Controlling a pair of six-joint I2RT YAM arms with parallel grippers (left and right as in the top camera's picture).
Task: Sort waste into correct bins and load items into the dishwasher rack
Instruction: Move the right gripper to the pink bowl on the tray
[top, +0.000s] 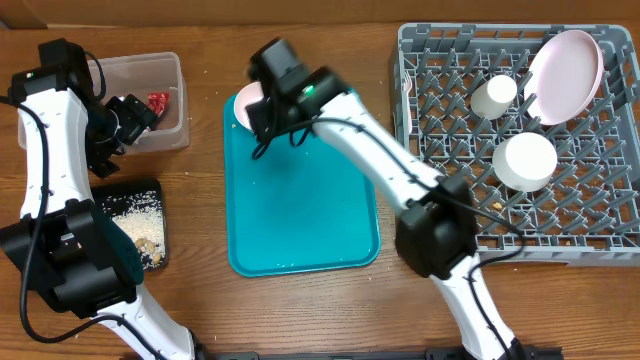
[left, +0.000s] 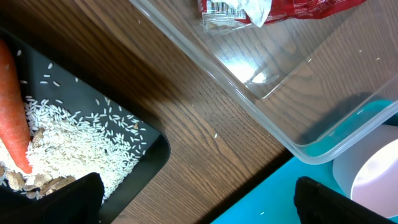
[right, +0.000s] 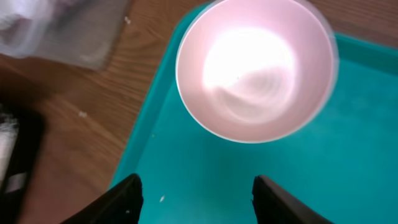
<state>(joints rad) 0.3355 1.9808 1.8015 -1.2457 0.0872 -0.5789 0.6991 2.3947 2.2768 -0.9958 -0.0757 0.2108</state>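
Okay, right gripper (right: 196, 186) hovers over teal tray (right: 348, 155), jaws partly spread with nothing between them. Small white bowl (right: 255, 68) sits on the tray's far-left corner, just ahead of the fingertips. Left gripper (left: 199, 193) is spread wide and empty, above table (left: 205, 124) between black tray (left: 152, 155) and clear tub (left: 298, 146). Carrot (left: 12, 106) and rice (left: 74, 137) lie in black tray, red wrapper (left: 292, 9) in tub. Dishwasher rack (top: 600, 215) holds plate (top: 565, 65), cup (top: 493, 95), second bowl (top: 525, 160).

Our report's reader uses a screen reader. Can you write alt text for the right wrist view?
An empty white bowl sits upright at a corner of a teal tray on a wooden table. The right pincer hovers open just short of it, holding nothing.
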